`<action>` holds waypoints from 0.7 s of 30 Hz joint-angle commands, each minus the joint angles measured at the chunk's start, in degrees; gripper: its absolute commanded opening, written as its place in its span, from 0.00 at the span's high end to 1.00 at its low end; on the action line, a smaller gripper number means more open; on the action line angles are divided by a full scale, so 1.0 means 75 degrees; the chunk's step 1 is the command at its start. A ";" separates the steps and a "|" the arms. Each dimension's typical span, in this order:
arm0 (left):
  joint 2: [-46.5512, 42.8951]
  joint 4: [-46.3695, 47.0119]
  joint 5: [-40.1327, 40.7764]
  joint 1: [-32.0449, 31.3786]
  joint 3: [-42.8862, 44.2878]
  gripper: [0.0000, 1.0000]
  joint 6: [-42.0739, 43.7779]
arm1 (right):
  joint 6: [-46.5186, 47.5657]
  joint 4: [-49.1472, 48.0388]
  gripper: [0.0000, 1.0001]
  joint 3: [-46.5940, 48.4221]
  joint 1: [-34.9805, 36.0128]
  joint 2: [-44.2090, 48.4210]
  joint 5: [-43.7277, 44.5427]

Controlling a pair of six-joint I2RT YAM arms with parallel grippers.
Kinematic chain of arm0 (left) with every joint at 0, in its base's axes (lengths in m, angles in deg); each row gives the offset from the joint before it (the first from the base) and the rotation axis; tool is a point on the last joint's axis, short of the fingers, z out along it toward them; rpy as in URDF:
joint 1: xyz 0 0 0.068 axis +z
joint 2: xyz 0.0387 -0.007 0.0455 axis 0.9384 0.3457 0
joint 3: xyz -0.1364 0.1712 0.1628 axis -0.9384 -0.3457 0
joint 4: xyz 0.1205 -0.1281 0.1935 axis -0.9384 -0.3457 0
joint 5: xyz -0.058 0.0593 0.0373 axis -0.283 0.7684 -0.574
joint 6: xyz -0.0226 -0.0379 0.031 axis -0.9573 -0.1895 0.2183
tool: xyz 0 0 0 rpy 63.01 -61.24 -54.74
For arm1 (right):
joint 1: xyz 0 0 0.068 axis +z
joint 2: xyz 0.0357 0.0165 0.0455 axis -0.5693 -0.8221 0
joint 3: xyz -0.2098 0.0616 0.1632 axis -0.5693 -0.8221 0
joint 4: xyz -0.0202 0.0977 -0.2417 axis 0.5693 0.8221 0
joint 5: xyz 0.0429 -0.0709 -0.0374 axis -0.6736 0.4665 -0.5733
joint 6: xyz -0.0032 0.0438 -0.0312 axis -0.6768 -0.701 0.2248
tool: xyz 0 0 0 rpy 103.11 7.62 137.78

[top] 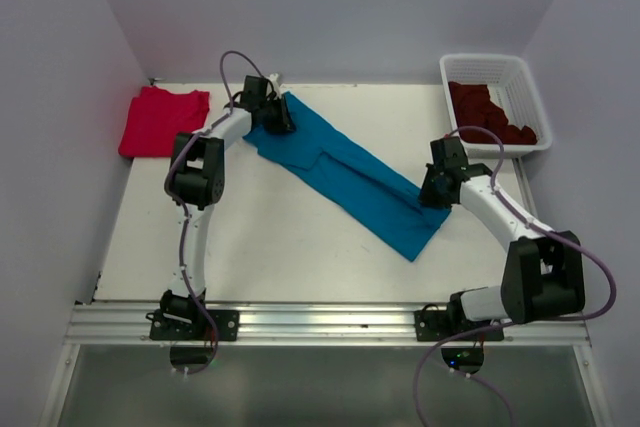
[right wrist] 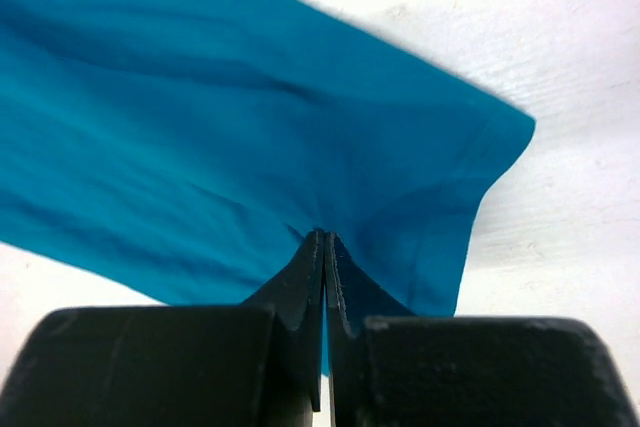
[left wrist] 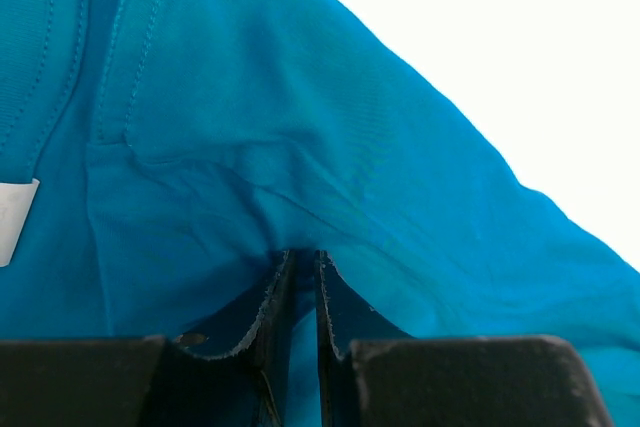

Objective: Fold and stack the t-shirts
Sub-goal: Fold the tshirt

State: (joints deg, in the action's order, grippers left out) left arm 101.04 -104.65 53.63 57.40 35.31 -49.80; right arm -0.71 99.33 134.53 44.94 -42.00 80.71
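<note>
The white table (top: pixel 250 247) is filling most of the top view, and the teal t-shirt (top: pixel 350 172) is lying across it as a long, narrow diagonal band, running from upper left of centre down to the right of centre, flat on the surface along most of its length. In the upper right corner the white lattice basket (top: pixel 480 62) is sitting at the table's edge, and the maroon t-shirts (top: pixel 490 112) are lying heaped inside it. In the upper left the red t-shirt (top: pixel 160 120) is resting as a folded square at the table's left edge, well apart from the teal one. The left gripper (top: pixel 278 112) is reaching to the upper-left end of the teal band, its fingers pressing nearly together with a fold of teal cloth pinched between them. The right gripper (top: pixel 432 187) is above the band's lower-right end, its fingers shut and empty over the cloth, which is lying flat beneath them. In the left wrist view a small white label (left wrist: pixel 15 217) is showing at the frame's left edge.
</note>
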 commanded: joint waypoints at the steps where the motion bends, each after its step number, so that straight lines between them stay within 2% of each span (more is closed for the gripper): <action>1: -0.0020 -0.0769 0.0104 0.0069 -0.0378 0.83 0.0071 | -0.0115 0.0301 1.00 -0.0388 0.0041 0.0530 -0.0614; 6: -0.0055 -0.0745 0.0080 0.0092 -0.0402 0.83 0.0036 | -0.0163 0.0581 1.00 -0.0670 0.0053 0.1116 -0.0861; 7: -0.0056 -0.0734 0.0046 0.0092 -0.0413 0.83 0.0024 | -0.0139 0.0617 0.92 -0.0740 0.0053 0.1140 -0.0861; 12: -0.0091 -0.0663 -0.0013 0.0104 -0.0472 0.83 -0.0034 | -0.0080 0.0664 0.67 -0.0928 0.0053 0.1222 -0.1119; 14: -0.0091 -0.0663 -0.0013 0.0104 -0.0472 0.83 -0.0034 | -0.0104 0.0676 0.54 -0.0859 0.0053 0.1222 -0.1026; 18: -0.0114 -0.0663 -0.0048 0.0104 -0.0460 0.83 -0.0046 | -0.0162 0.0723 0.58 -0.0496 0.0053 0.1164 -0.0722; 20: -0.0126 -0.0675 -0.0048 0.0104 -0.0425 0.83 -0.0046 | -0.0256 0.0630 0.65 -0.0355 0.0053 0.1129 -0.0523; 21: -0.0114 -0.0686 -0.0048 0.0104 -0.0413 0.83 -0.0035 | -0.0268 0.0571 0.78 -0.0308 0.0053 0.1094 -0.0452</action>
State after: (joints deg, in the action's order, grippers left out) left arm 100.49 -104.32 52.45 57.70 34.22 -49.98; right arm -1.84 104.16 129.02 45.20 -34.39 75.05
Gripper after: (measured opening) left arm 0.168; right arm 0.272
